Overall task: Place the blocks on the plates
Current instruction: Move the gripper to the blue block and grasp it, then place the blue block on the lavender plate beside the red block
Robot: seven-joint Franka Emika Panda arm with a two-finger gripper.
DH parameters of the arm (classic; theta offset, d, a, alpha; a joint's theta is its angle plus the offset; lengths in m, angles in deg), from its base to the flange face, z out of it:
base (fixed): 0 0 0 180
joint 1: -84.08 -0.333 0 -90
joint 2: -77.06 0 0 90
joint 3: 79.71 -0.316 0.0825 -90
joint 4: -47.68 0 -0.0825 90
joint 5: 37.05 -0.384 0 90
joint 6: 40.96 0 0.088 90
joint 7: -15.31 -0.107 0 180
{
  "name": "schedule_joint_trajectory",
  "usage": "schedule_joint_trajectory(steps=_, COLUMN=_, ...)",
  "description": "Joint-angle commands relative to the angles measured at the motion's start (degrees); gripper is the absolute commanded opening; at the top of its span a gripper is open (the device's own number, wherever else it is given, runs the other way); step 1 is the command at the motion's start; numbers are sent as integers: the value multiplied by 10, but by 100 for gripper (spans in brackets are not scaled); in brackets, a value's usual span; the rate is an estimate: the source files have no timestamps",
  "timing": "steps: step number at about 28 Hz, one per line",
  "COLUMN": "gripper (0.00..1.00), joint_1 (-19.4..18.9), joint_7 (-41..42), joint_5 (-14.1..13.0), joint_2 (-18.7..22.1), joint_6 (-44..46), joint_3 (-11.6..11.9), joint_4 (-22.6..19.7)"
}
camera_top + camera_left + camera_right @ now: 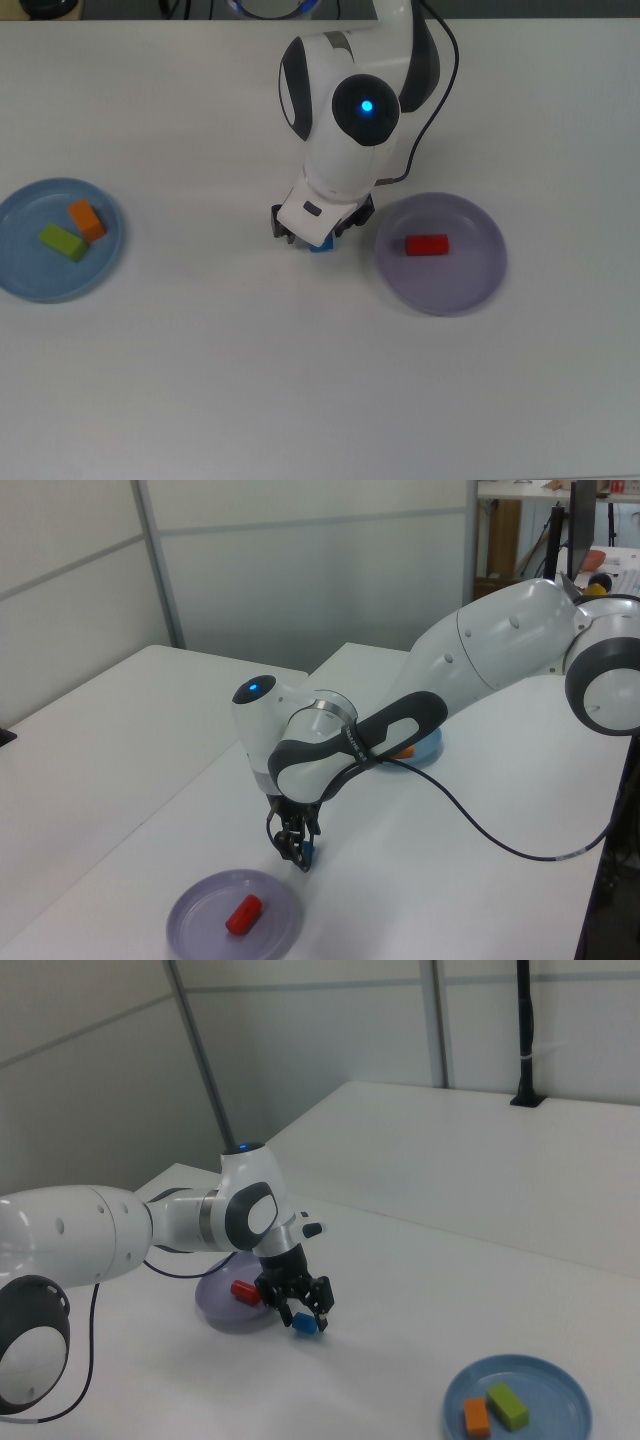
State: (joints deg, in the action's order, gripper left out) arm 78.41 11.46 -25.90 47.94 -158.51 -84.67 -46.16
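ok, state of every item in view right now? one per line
orange block: on the light blue plate
green block: on the light blue plate, beside the orange block
red block: on the lavender plate
blue cube: on the table, on neither plate
pincer: open, low around the blue cube
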Motion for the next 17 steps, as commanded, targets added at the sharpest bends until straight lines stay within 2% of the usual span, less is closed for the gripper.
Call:
schedule_joint_trajectory(steps=1, gripper=0, joint_1=0, joint_7=12, joint_5=2, joint_2=6, joint_6=-7, joint_3=1, joint_4=-9)
schedule_joint_trajectory(steps=11, gripper=0, joint_1=-1, joint_7=14, joint_5=-1, joint_2=9, joint_6=-7, joint_3=-1, joint_4=-3)
schedule_joint_trajectory(steps=14, gripper=0, joint_1=-2, joint_7=9, joint_5=-2, joint_2=18, joint_6=-5, joint_3=-5, joint_4=10)
schedule_joint_trajectory(steps=16, gripper=0, joint_1=-5, joint_7=7, joint_5=-10, joint_2=25, joint_6=-5, joint_3=-6, joint_4=15)
schedule_joint_trajectory(steps=17, gripper=0, joint_1=-8, joint_7=6, joint_5=-30, joint_2=28, joint_6=-4, joint_3=-6, joint_4=23)
